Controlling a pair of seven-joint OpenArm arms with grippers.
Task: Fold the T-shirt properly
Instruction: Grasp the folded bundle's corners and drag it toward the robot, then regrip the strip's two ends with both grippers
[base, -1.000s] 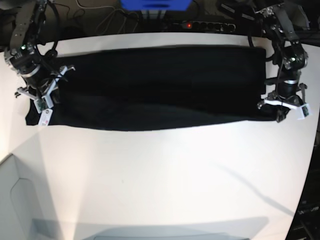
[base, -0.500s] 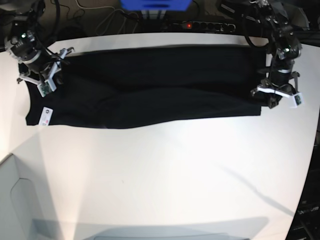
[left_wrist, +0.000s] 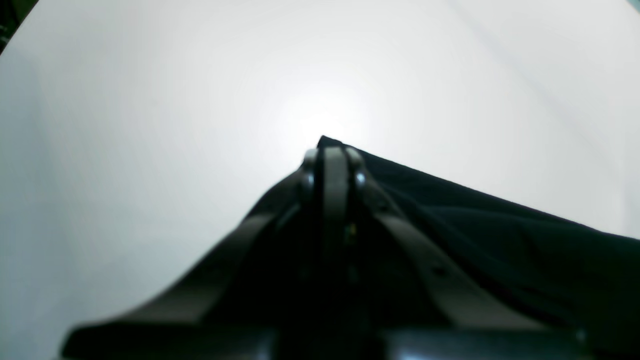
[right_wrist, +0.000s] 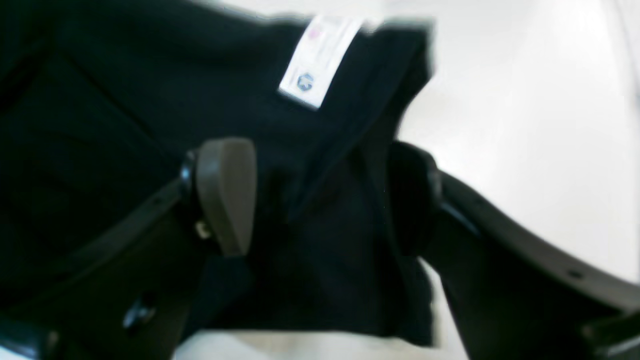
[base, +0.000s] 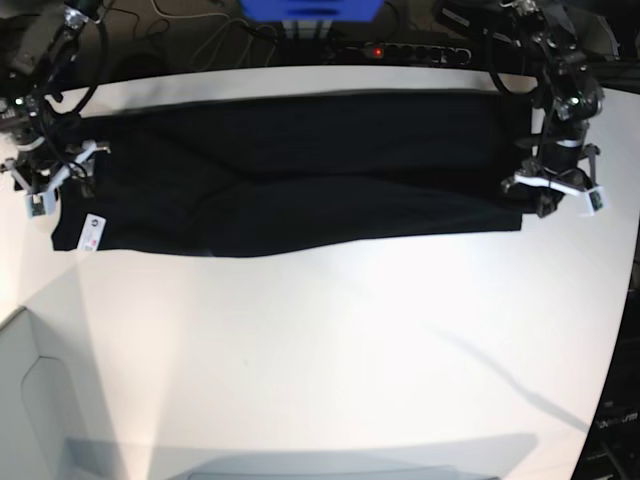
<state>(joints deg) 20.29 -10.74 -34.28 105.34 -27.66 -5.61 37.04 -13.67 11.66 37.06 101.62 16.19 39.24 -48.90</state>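
The right gripper (right_wrist: 320, 200) has just sprung wide, dropping the black cloth T-shirt (base: 300, 170) by its white label (right_wrist: 320, 60), while the left gripper (left_wrist: 332, 165) seems clamped on the near corner: fold laid.

White table (base: 330, 340); black power strip (base: 405, 50), red light lit; blue object (base: 310, 12) behind.

We are seeing the T-shirt (base: 300, 175) lying as a long band across the far part of the bench (base: 330, 350), running from 9 o'clock to 3 o'clock. Its label (base: 88, 232) is lying at the band's 9 o'clock end, on the near corner. The right tool (base: 45, 180) is sitting at that 9 o'clock end, beyond the label; the left tool (base: 548, 195) is sitting at the 3 o'clock end. A power strip (base: 400, 50) is lying behind the bench at 12 o'clock.
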